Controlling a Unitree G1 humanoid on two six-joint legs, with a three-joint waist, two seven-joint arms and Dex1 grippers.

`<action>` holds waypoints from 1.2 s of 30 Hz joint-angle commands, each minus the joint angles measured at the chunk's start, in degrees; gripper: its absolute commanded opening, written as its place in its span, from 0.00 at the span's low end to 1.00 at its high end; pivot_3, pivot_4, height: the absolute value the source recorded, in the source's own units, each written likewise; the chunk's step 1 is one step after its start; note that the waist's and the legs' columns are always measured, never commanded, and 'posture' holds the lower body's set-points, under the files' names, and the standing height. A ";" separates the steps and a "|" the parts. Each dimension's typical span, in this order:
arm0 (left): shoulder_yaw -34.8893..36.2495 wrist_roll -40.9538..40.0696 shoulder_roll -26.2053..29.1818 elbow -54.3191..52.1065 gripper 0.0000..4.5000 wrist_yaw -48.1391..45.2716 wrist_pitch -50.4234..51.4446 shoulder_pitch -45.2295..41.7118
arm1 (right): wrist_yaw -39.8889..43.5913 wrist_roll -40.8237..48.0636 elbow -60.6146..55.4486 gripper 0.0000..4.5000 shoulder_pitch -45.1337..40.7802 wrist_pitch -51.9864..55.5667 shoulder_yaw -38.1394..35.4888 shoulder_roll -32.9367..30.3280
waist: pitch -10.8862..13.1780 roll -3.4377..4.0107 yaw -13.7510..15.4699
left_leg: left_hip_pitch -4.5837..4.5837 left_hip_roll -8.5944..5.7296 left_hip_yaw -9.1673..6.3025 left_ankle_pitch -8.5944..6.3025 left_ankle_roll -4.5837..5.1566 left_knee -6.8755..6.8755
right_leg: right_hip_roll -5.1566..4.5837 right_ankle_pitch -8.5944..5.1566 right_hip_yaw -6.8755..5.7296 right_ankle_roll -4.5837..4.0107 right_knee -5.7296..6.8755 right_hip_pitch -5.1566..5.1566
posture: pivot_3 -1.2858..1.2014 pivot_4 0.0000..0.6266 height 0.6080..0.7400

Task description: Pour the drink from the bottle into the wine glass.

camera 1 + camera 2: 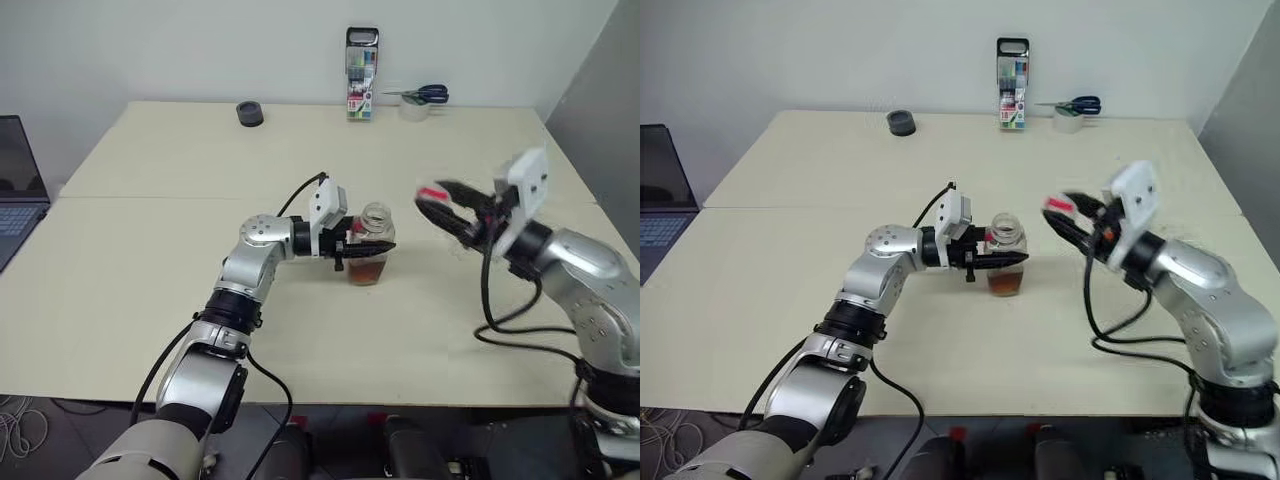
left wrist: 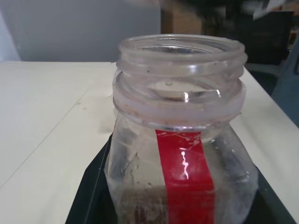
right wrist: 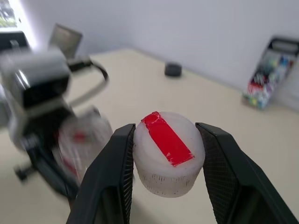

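Standing near the middle of the pale table (image 1: 150,240), the uncapped bottle (image 1: 372,247) is clamped by the left hand (image 1: 362,247), whose black fingers are closed around its body from nine o'clock. A little amber drink (image 1: 366,272) is seen at its bottom, and a red label strip runs down its side. To the bottle's three o'clock, well apart and raised above the table, the white cap (image 3: 168,154) with a red tape strip is gripped between the fingers of the right hand (image 1: 440,205). A marker case (image 1: 361,73) and scissors (image 1: 420,95) lie at twelve o'clock by the wall. Judged from this, uncapping is done; next the cap is to be set aside and a wine glass located before any tilting is attempted
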 commanded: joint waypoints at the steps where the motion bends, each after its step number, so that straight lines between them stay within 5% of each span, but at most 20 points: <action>1: 1.57 -1.16 0.55 -2.46 0.38 0.42 -0.11 -0.17 | -1.77 -1.13 -0.22 0.38 3.14 -1.25 -1.94 0.79 | 0.01 0.03 -0.15 | 0.02 0.00 0.04 0.00 0.00 0.00 | 0.01 0.00 0.04 0.00 0.03 -0.01 | 0.52 0.24 1.00; 7: 3.52 -1.42 3.66 -3.42 0.38 1.21 0.57 0.77 | -4.50 -9.96 10.41 0.38 9.46 -5.75 2.82 2.80 | -0.01 0.01 -0.55 | 0.14 0.06 0.09 0.00 0.00 0.01 | 0.10 0.00 0.10 0.00 0.11 0.04 | 0.52 0.24 1.00; 8: 3.61 -1.48 3.87 -3.60 0.38 1.44 0.72 0.85 | -4.34 -10.67 11.45 0.54 9.58 -6.05 3.31 2.94 | 0.00 0.02 -0.65 | 0.16 0.06 0.11 0.00 0.00 0.00 | 0.10 0.00 0.13 0.00 0.12 0.03 | 0.52 0.24 1.00; 15: 5.34 -1.63 5.54 -3.82 0.38 3.71 1.17 1.19 | -4.05 -13.47 17.40 1.00 8.82 -4.32 4.92 3.10 | -0.01 0.00 -0.62 | 0.15 0.06 0.07 0.00 -0.01 0.03 | 0.10 0.00 0.09 0.00 0.11 0.05 | 0.52 0.24 1.00; 27: 9.24 0.83 7.50 0.70 0.38 14.42 -0.51 0.25 | 5.91 -11.20 5.04 1.00 9.74 -5.85 4.87 -6.41 | -0.01 -0.01 0.47 | 0.10 0.02 0.04 0.00 -0.01 0.06 | 0.05 0.00 0.06 0.01 0.04 0.07 | 0.52 0.24 1.00; 36: 15.87 2.75 9.84 7.64 0.38 30.59 -0.62 -0.36 | 9.46 -1.05 -2.79 1.00 -2.75 1.61 11.38 -1.13 | 0.00 -0.03 -0.34 | 0.10 0.11 -0.02 0.00 -0.01 0.06 | 0.14 0.00 0.02 0.01 0.05 0.05 | 0.52 0.24 1.00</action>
